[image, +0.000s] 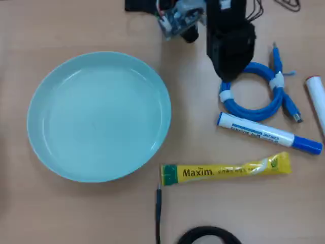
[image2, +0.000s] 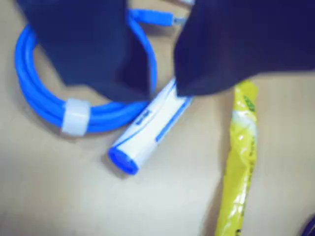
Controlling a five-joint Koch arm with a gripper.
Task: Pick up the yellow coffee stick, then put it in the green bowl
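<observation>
Claw (image2: 162, 91): jaws parted a little, gripping nothing.
Marker (image2: 147, 128): directly beneath claw.
Yellow coffee stick (image: 226, 170): on table, just past marker.
Green bowl (image: 99, 116): held nothing, well aside.

An office or hobby desk seems to be hosting this setup. A light wood-grain table (image: 101, 213) is filling the overhead view, and desk clutter is lying on it: a coiled blue cable (image: 254, 96) at about two o'clock, a white marker with blue cap (image: 269, 133) at three o'clock, a black cord (image: 158, 213) trailing off at six o'clock, and exposed electronics (image: 175, 20) sitting at twelve o'clock.
</observation>
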